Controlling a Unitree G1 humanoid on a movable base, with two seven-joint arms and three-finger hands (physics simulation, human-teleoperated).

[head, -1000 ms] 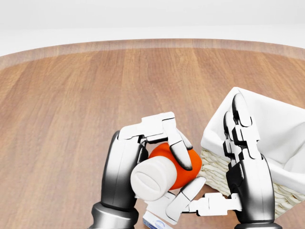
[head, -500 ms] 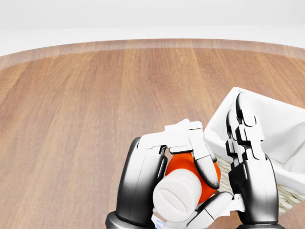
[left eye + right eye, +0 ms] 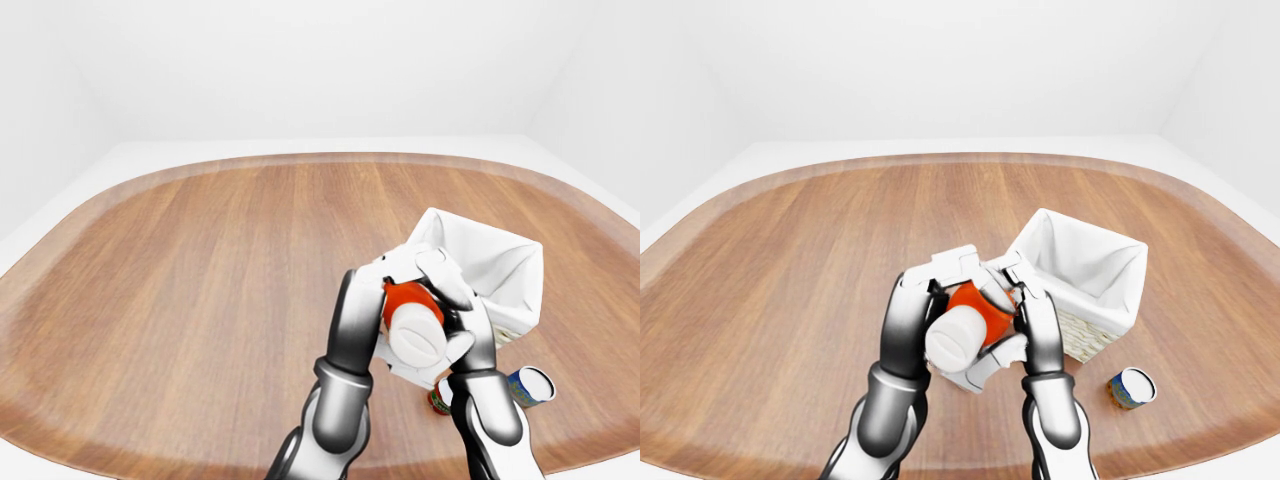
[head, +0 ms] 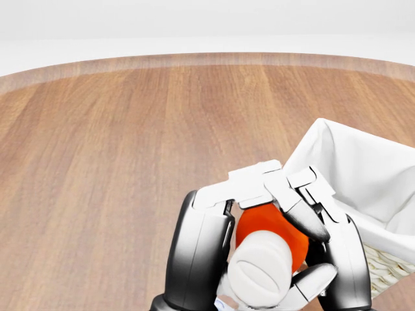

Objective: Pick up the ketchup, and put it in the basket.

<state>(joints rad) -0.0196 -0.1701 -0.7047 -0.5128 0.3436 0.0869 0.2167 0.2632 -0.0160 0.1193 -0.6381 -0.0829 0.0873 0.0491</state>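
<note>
Ketchup (image 4: 272,236) held above worktop (image 4: 97,162), white cap toward camera, just left of basket (image 3: 1085,260); left hand (image 4: 259,194) and right hand (image 4: 327,223) both clamp it; you judge bottle light, smooth plastic, slippery; keep grip on red body, not cap.

Change from one second earlier, head view: the left robot hand (image 4: 259,214), closed on the ketchup (image 4: 269,243), now lies further right, close beside the basket (image 4: 363,175). The right robot hand (image 4: 331,240), formerly apart with fingers raised, now presses against the bottle, its fingers meeting the left hand's fingers.
</note>
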